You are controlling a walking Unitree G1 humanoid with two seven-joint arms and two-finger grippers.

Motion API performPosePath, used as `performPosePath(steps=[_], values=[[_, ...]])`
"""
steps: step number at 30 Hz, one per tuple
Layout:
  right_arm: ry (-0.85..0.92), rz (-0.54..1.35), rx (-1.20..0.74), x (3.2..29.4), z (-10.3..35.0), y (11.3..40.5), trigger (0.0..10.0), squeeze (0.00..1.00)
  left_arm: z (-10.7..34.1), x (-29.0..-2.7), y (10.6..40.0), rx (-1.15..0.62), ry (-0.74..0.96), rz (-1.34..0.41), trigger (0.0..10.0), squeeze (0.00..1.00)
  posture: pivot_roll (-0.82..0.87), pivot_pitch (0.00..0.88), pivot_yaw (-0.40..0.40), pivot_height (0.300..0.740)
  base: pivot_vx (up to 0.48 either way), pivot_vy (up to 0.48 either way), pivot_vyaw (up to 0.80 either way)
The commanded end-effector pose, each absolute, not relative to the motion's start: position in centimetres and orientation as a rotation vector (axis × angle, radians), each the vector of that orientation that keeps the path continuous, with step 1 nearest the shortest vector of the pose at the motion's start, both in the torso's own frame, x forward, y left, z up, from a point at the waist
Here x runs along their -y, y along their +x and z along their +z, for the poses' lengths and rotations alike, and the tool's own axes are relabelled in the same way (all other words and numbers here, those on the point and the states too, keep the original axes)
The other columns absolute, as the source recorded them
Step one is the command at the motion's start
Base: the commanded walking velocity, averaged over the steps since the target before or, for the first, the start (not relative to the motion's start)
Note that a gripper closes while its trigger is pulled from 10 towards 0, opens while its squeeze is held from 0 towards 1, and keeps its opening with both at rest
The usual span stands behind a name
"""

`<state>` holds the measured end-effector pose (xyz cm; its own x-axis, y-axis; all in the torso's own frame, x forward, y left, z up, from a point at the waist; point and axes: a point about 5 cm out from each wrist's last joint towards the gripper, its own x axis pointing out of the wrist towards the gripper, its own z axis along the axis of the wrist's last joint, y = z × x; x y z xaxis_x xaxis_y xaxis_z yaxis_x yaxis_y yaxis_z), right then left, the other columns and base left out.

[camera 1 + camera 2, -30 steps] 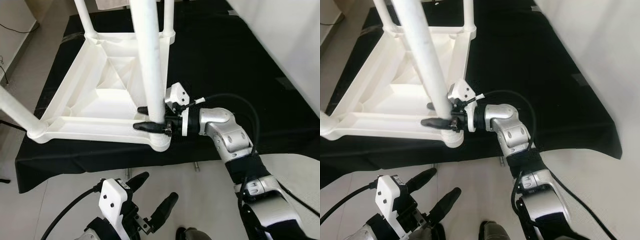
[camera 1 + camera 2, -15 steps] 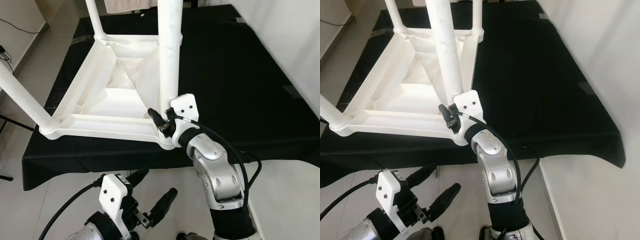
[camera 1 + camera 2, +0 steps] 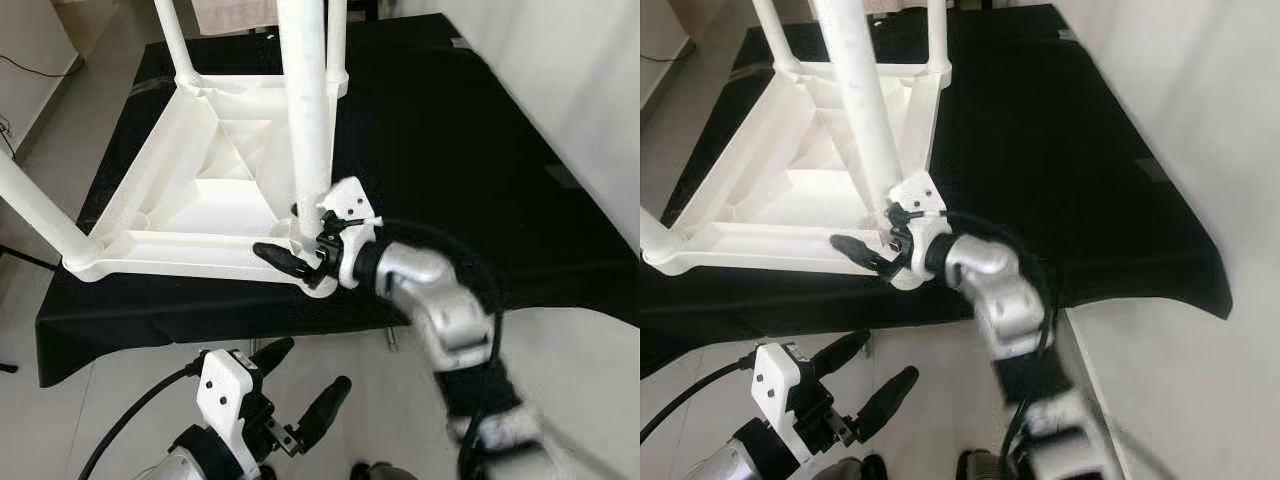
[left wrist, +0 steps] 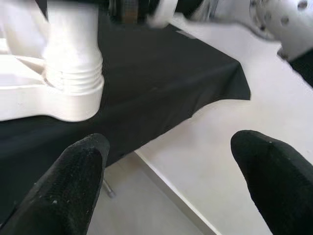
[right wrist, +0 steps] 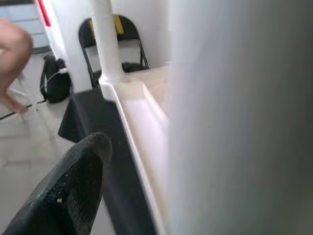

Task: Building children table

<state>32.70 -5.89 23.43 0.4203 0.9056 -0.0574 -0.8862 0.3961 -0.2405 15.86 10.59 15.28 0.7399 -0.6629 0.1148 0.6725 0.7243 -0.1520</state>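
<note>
Now the white kid table (image 3: 200, 190) lies upside down on the black worktop (image 3: 450, 150), w/ its legs pointing up. The right hand (image 3: 292, 243) sits at the near corner, its fingers on both sides of the leg (image 3: 305, 110), low down by the base, wide apart. The left hand (image 3: 300, 385) hangs low, wide open, holding nothing. The leg's long side runs straight up. If the grip slips or pushes sideways, the leg could tip or pop out.
</note>
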Motion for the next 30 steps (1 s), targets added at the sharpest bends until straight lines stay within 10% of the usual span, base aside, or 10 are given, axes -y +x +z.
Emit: performPosePath(steps=[1,7,8,9,10,24,30], values=[[-0.277,1.248,0.090,5.3,23.2,32.6,10.0,0.00,15.2,-10.5,15.5,0.038,-0.190,-0.736,10.0,0.00,0.03,0.228,-0.016,0.740,0.000,0.000,0.00],[-0.376,1.319,0.150,6.2,25.7,34.8,10.0,0.00,15.3,-10.5,14.9,0.026,-0.194,-0.739,10.0,0.00,0.07,0.256,-0.014,0.740,0.000,0.000,0.00],[-0.375,1.349,0.154,6.3,26.0,34.7,4.3,0.00,15.3,-10.5,14.7,0.024,-0.194,-0.739,10.0,0.00,0.07,0.261,-0.012,0.740,0.000,0.000,0.00],[-0.375,1.349,0.154,6.3,26.0,34.7,4.3,0.00,15.3,-10.5,14.7,0.024,-0.194,-0.739,10.0,0.00,0.07,0.261,-0.012,0.740,0.000,0.000,0.00],[-0.371,1.385,0.153,6.6,26.3,34.8,0.0,0.00,15.4,-10.5,14.6,0.020,-0.195,-0.738,10.0,0.00,0.07,0.269,-0.009,0.740,0.000,0.000,0.00],[-0.373,1.453,0.127,8.6,26.3,35.6,0.0,0.00,15.4,-10.5,14.2,0.004,-0.202,-0.745,10.0,0.00,0.06,0.274,0.000,0.740,0.000,0.000,0.00],[-0.243,1.017,0.035,9.2,23.7,36.1,0.0,0.00,15.4,-10.6,14.5,0.008,-0.205,-0.745,10.0,0.00,0.04,0.268,-0.014,0.740,0.000,0.000,0.00]])
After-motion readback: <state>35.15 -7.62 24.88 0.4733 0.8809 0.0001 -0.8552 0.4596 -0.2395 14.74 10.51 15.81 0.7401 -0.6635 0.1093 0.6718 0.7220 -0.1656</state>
